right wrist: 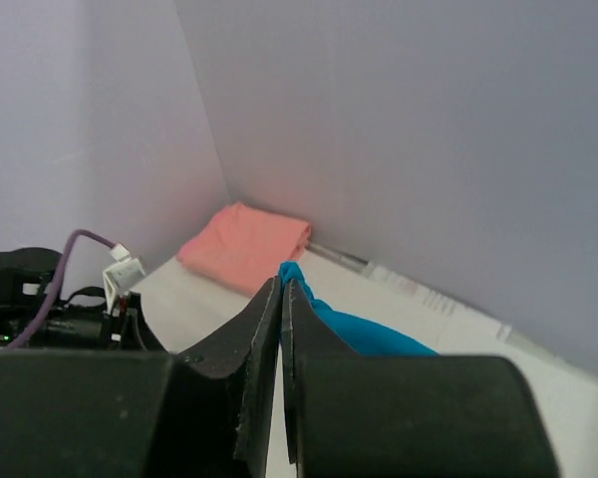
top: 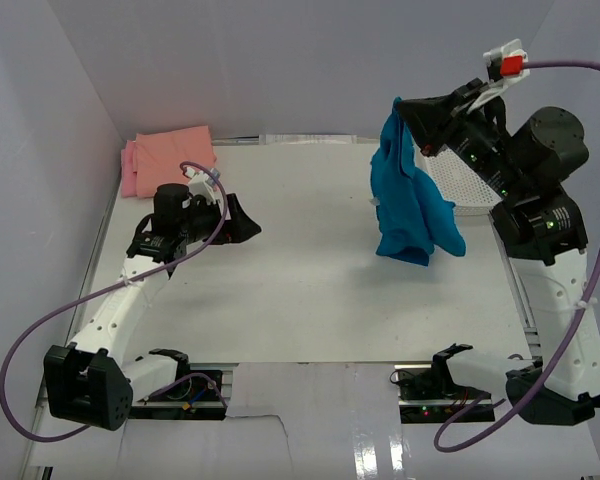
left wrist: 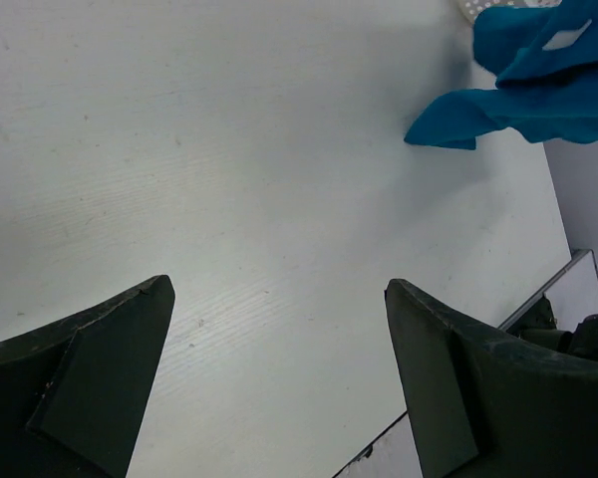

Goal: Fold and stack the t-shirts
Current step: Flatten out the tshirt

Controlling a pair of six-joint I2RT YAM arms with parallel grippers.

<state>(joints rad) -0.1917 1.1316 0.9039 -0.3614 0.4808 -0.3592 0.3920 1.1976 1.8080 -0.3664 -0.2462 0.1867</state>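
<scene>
While left jaws gape, right jaws pinch the teal t-shirt (top: 410,205).

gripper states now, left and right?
left gripper: open, holding nothing.
right gripper: shut on the teal t-shirt, which hangs from it.

White arm links (top: 115,305), black motor joints (top: 555,140), purple cables (top: 570,65), green lights (top: 551,226), red clip (top: 511,66), dark wedge-shaped fingers (left wrist: 90,398)
</scene>
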